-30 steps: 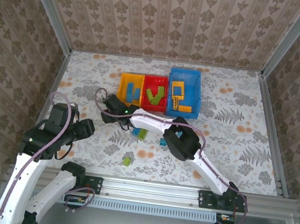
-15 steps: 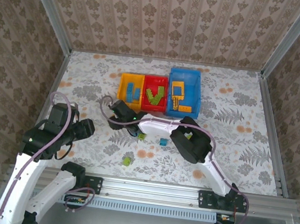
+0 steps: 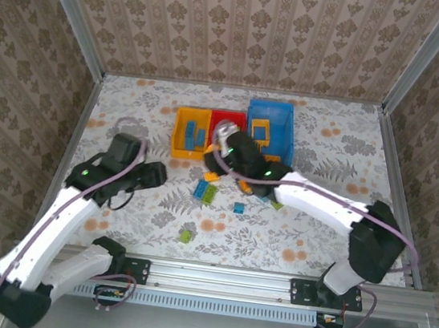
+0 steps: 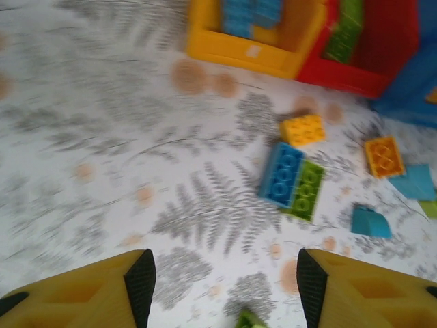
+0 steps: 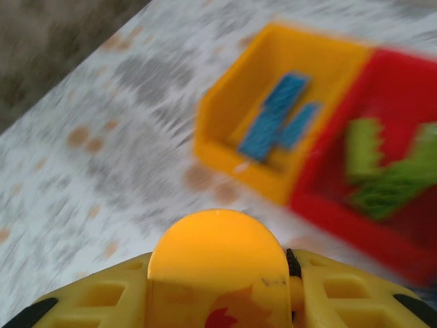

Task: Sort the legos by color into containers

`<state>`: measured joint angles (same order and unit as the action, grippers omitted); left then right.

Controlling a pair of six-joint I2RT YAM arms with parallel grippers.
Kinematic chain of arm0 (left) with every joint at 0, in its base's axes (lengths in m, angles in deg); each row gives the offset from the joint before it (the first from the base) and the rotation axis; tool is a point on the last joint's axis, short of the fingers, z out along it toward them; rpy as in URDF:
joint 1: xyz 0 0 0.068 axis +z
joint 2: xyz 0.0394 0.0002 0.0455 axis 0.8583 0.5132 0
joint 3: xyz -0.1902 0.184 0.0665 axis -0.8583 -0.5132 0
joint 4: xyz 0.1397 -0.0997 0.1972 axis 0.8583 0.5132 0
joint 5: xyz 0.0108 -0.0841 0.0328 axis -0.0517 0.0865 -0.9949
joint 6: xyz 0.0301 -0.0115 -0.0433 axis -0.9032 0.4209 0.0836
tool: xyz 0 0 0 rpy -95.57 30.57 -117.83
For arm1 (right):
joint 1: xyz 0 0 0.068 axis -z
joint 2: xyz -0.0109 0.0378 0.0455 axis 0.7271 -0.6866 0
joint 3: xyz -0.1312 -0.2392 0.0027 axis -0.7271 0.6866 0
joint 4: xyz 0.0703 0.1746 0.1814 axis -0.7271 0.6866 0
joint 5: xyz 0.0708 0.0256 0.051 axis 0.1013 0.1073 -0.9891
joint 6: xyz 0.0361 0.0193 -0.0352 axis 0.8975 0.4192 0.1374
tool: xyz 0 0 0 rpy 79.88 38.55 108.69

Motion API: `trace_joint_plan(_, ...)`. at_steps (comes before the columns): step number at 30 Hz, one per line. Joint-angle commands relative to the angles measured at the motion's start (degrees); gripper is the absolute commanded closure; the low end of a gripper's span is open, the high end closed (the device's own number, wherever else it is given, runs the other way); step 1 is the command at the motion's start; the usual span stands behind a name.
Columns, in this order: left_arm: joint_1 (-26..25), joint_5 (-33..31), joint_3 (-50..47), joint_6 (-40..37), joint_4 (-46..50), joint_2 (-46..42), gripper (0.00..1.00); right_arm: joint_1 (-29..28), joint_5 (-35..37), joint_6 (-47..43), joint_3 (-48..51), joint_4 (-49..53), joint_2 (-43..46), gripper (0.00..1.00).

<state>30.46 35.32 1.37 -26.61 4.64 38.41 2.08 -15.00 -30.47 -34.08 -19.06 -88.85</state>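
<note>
R gripper [image 5: 220, 292] was clamped on a rounded orange-yellow lego [image 5: 217, 249]. The grip read clearly from its wrist cam (blurred otherwise), w/ the yellow bin [image 5: 232, 109] holding blue bricks [image 5: 280, 116] and the red bin [image 5: 341, 219] holding green ones [image 5: 382, 174] ahead. Top cam gave the placement: that gripper hung over the red bin, beside the blue bin [image 3: 289, 125]. L gripper [image 4: 225, 287] stood open, nothing between its pads — a joined blue-green brick [image 4: 293, 179] lay on the table [image 4: 102, 137] ahead.
</note>
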Motion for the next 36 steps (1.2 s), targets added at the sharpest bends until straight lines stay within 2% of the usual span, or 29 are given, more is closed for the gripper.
trace_joint_plan(1, -7.02, 1.81, 5.1, -1.86, -13.45, 8.64, 0.39, 8.09, 3.4, 2.44, 1.83, 7.81, 2.33, 0.82)
trace_joint_plan(6, -14.85, 3.04, 14.72, -5.45, -21.54, 22.92, 0.36, 16.82, 5.05, 1.91, -4.81, 15.89, -2.49, 0.83)
trace_joint_plan(11, -17.6, 4.99, 23.62, -8.53, -23.66, 32.82, 0.35, 20.48, 6.65, 4.5, -13.83, 21.84, -11.58, 0.81)
trace_joint_plan(14, -17.83, 5.54, 26.19, -9.56, -23.82, 35.32, 0.35, 20.66, 8.32, 6.15, -19.59, 25.59, -17.24, 0.79)
trace_joint_plan(18, -17.79, 5.84, 26.44, -9.77, -23.97, 35.97, 0.35, 20.91, 11.91, 9.75, -25.85, 31.27, -23.56, 0.78)
trace_joint_plan(25, -17.33, 5.89, 24.23, -10.26, -22.48, 33.46, 0.34, 21.67, 14.11, 15.42, -28.61, 33.24, -28.98, 0.76)
trace_joint_plan(27, -17.13, 5.91, 23.37, -10.21, -22.17, 32.45, 0.34, 21.87, 13.56, 16.52, -28.61, 32.92, -29.86, 0.71)
trace_joint_plan(31, -16.87, 5.9, 21.59, -10.09, -21.39, 30.82, 0.34, 21.88, 11.51, 17.38, -29.51, 32.22, -31.2, 0.54)
trace_joint_plan(36, -16.18, 5.32, 18.76, -9.36, -20.68, 29.21, 0.32, 21.3, 10.83, 17.55, -30.05, 31.74, -29.77, 0.44)
